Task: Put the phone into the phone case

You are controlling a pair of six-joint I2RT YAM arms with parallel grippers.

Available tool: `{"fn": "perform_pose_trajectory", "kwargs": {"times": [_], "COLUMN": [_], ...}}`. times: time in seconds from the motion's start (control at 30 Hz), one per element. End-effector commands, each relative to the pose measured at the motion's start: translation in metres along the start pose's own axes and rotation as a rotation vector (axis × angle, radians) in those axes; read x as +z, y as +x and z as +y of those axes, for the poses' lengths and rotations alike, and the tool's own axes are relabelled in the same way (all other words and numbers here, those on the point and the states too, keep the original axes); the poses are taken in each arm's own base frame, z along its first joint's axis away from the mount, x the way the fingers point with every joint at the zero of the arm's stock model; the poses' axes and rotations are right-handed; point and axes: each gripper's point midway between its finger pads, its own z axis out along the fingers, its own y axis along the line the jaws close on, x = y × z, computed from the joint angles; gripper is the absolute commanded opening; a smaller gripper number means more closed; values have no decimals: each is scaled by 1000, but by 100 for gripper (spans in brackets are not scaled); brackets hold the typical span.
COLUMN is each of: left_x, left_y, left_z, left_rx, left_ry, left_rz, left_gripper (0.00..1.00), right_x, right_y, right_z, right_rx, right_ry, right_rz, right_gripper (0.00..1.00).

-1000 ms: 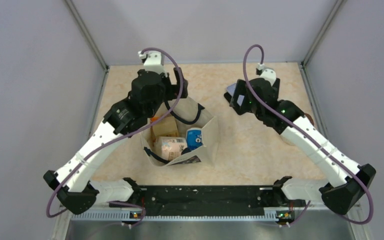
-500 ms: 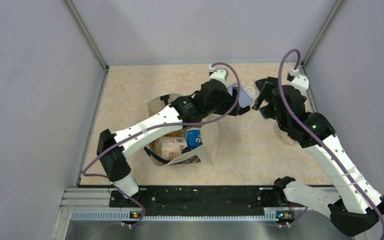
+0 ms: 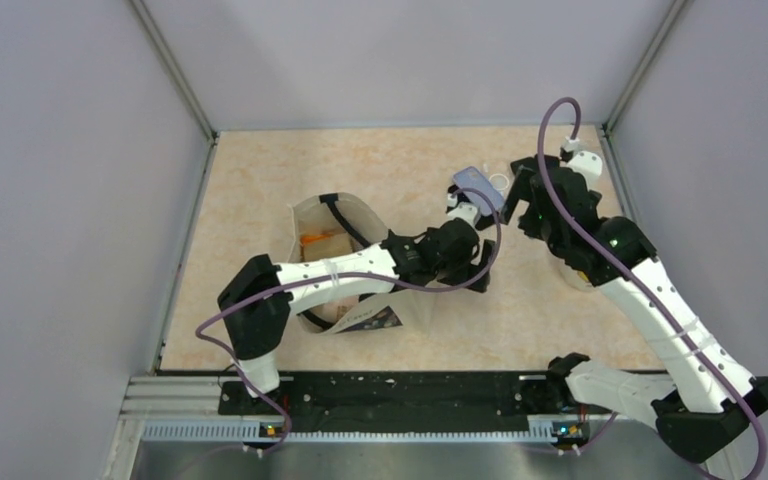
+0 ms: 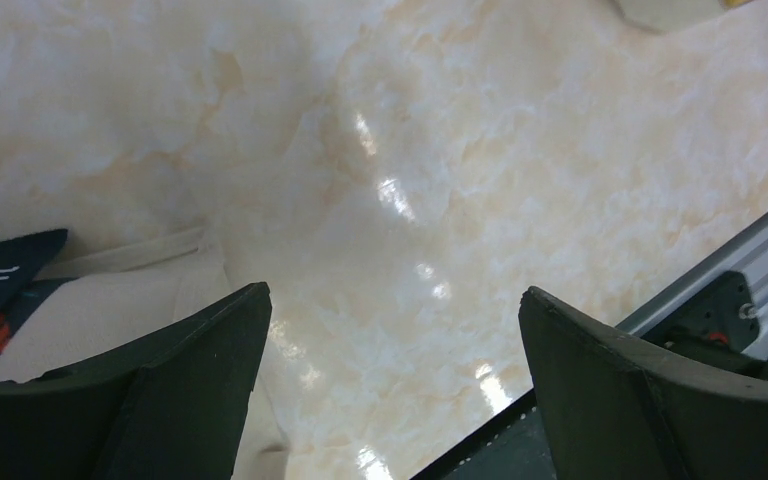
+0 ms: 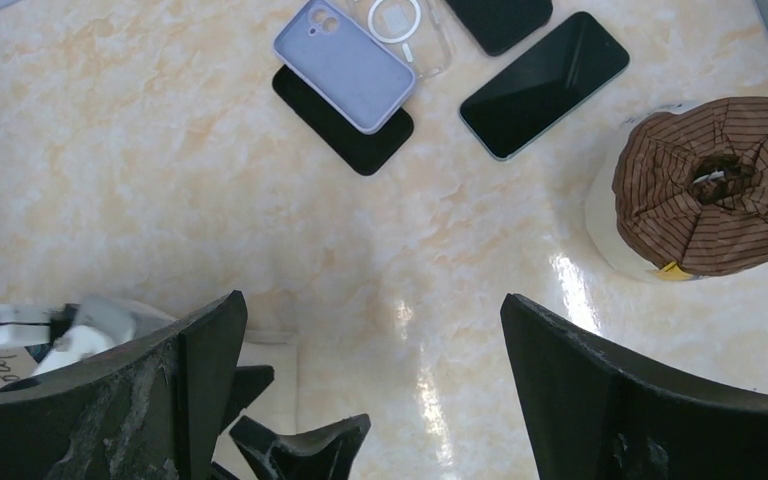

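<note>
Left gripper and right gripper both gape empty; the flat glossy black phone, near the lilac rectangular phone case by the desk's far-right corner, may skid if pinched

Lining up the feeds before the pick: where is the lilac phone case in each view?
Top external: lilac phone case right of centre, towards the table's far edge.
Left wrist: not in it.
Right wrist: at the top edge, left of centre.
Shared landmark: the left gripper, seen in all three.
</note>
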Motion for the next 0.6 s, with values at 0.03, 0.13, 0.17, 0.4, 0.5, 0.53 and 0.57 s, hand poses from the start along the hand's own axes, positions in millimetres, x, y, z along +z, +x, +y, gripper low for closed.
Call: {"fn": "perform_pose_trajectory", "kwargs": {"times": [0.03,0.13,0.17,0.4,0.5,0.53,0.57], "left_x": [11,8,5,-13,-23,-26,-31], "left_y": [64,87,92,107,99,93,89], "left_z": [28,55,62,127,164,181,193], "left_rx": [15,31,36,-73,-153,-187,-213], "left_ry": [-22,-93,-110,-198,-248,-275,-295], "left_rz": [167,211,217,225,199,183,171], "left_gripper": [99,99,99,99,99,99,99], "right_x": [6,10,11,16,20,21,22], "right_y": [1,6,8,16,22,23,24], "right_z": [10,12,13,18,23,24,26], "right_rx": [26,24,24,26,23,23,22], "right_ry": [-33,-39,-41,-67,-83,-88,-94], "right_rz": [4,16,20,42,59,62,67], "right_gripper": [99,99,99,99,99,99,99]}}
